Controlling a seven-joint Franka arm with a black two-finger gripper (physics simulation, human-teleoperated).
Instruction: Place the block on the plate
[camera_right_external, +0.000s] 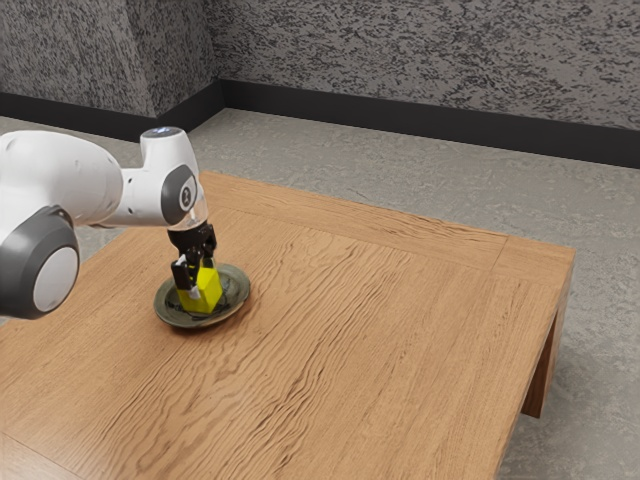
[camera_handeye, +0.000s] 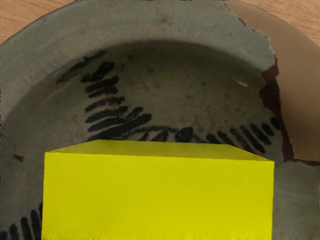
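Grained wooden table (camera_right_external: 380, 350), patterned plate (camera_right_external: 240, 282), bright yellow block (camera_handeye: 157, 195), flat-faced, crisp-edged

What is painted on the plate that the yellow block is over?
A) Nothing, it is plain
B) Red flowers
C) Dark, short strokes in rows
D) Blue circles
C: rows of short dark strokes show on the plate beyond the yellow block.

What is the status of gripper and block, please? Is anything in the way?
Gripper closed on block. Block within plate's rim, seen from above; whether it touches down, unclear. No obstacle seen.
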